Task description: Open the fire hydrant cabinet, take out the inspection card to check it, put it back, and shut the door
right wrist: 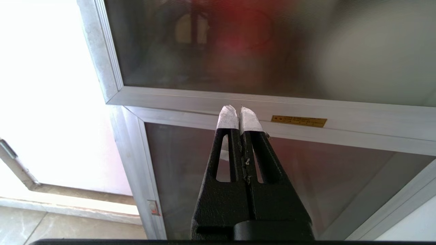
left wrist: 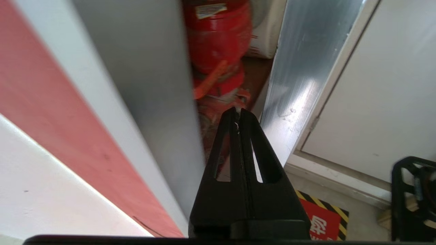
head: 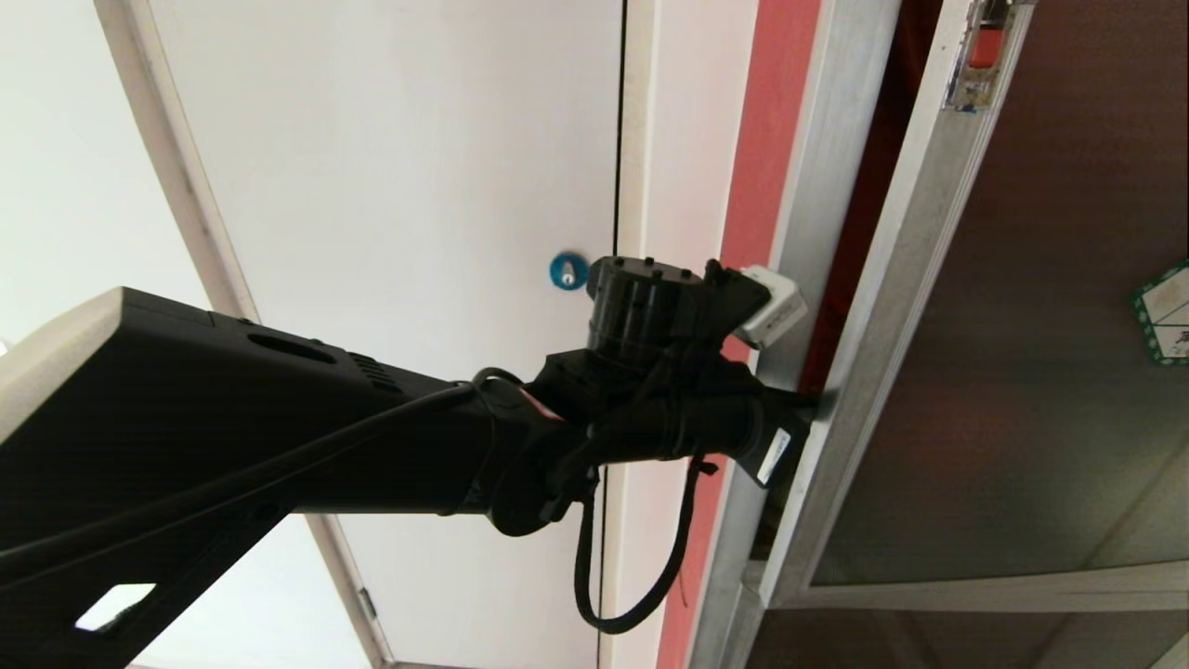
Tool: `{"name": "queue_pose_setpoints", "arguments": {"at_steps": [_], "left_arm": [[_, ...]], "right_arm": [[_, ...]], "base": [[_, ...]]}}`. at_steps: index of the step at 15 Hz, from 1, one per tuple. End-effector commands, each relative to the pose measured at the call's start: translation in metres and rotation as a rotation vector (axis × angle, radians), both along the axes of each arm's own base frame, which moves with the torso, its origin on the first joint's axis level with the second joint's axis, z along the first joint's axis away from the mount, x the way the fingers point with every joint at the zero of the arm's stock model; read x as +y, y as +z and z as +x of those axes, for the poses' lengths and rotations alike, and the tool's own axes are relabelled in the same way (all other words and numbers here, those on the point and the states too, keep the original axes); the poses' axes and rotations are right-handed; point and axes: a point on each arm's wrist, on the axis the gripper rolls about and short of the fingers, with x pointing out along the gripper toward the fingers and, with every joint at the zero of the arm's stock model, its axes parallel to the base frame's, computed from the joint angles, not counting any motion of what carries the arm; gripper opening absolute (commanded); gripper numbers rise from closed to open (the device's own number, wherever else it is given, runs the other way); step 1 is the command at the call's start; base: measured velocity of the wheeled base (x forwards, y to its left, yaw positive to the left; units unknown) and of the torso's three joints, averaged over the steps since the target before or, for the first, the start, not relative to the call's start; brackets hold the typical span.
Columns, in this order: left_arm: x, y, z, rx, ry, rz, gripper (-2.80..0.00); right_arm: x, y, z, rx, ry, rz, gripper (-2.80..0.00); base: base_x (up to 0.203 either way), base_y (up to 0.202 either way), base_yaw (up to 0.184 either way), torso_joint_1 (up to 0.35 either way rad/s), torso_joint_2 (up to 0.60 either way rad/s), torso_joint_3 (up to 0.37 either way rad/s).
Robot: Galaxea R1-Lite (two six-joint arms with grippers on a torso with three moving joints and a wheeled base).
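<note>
Head view: left gripper (head: 806, 401), black fingers pressed together, empty, wedged in gap between brushed-aluminium cabinet frame (head: 822, 149) and aluminium-framed tinted glass door (head: 1022, 390), likely levering door ajar. Inspection card unseen. Right gripper (right wrist: 239, 114) pinched closed, idle before glass.

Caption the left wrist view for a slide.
Left gripper, fingers shut, pokes into the gap between cabinet frame and door, with the red valve behind.

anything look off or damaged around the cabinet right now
Nothing looks damaged. The door stands slightly ajar from the fire hydrant cabinet, with the left hand, fingers shut, poking into the gap. The right hand, shut and empty, has white tape on its fingertips.
</note>
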Motion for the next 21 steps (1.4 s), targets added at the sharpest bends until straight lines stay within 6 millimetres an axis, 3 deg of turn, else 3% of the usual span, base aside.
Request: {"name": "queue_pose_setpoints", "arguments": {"at_steps": [1, 9, 15, 21], "left_arm": [[0.000, 0.004, -0.009, -0.001, -0.021, -0.004, -2.80], [-0.005, 0.009, -0.038, 0.009, -0.086, -0.004, -2.80], [-0.006, 0.021, -0.080, 0.067, -0.171, -0.026, -2.80], [-0.016, 0.016, -0.097, 0.077, -0.221, -0.012, -2.80]], "right_arm": [[0.000, 0.000, 0.000, 0.000, 0.000, -0.001, -2.80], [0.000, 0.000, 0.000, 0.000, 0.000, -0.001, -2.80], [0.000, 0.000, 0.000, 0.000, 0.000, -0.001, -2.80], [0.000, 0.000, 0.000, 0.000, 0.000, -0.001, -2.80]], "base": [[0.000, 0.000, 0.000, 0.000, 0.00, 0.000], [0.000, 0.000, 0.000, 0.000, 0.00, 0.000], [0.000, 0.000, 0.000, 0.000, 0.00, 0.000], [0.000, 0.000, 0.000, 0.000, 0.00, 0.000]]}}
